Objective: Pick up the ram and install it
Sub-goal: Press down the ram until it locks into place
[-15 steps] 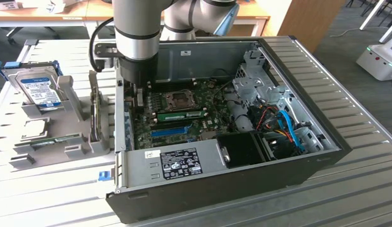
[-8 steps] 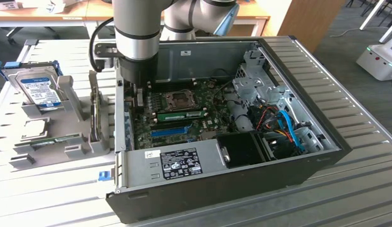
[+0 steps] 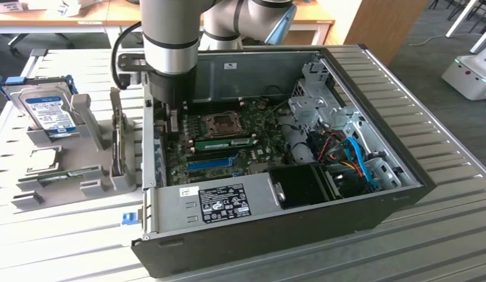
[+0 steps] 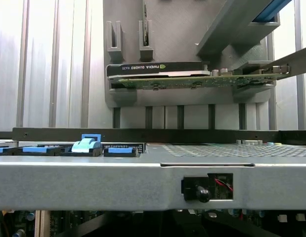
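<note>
Gripper (image 3: 174,120) at the end of the arm (image 3: 171,35) hangs low inside the open computer case (image 3: 400,194), over the far left part of the motherboard (image 3: 227,141); its jaws are closed, and they seem to hold nothing, though the dark body hides much of them. In the exterior view, 1 ram (image 3: 224,143) stick, green with a white sticker, lies seated across the board just right of the gripper, below the processor socket (image 3: 225,123). A long blue slot (image 3: 212,163) runs nearer still. Left of the case, on the slatted counter (image 3: 63,247), a grey holder (image 3: 86,176) carries a silver hard drive (image 3: 47,111) with a blue-and-white label.

From the wrist view, the case's metal edge (image 4: 143,180) crosses the frame. Beyond it, a graphics card (image 4: 192,79) stands on edge in the grey holder (image 4: 162,29), and blue clips (image 4: 88,145) sit along the case rim.
</note>
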`<state>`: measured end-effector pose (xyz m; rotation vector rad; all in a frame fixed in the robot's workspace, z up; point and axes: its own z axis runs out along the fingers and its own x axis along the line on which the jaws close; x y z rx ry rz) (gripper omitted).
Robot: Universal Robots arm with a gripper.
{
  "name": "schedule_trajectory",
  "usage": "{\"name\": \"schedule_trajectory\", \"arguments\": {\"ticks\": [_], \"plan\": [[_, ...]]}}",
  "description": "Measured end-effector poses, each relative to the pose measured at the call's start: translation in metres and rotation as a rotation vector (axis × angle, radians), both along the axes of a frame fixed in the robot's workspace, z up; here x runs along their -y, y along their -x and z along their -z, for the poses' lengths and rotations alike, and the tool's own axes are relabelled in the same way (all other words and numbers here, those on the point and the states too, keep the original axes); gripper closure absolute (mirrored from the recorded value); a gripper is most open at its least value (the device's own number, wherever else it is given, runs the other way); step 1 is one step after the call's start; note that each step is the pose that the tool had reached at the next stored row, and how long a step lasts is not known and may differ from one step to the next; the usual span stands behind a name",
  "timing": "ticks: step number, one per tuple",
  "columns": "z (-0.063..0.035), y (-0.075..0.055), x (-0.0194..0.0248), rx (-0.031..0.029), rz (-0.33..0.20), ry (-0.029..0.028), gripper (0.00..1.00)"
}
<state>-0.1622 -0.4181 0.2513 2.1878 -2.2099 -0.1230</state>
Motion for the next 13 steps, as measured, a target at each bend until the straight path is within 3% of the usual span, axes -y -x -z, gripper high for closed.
{"name": "schedule_trajectory", "arguments": {"ticks": [13], "plan": [[0.0000, -0.032, 0.0000, 0.0000, 0.000, -0.0042, 0.89]]}}
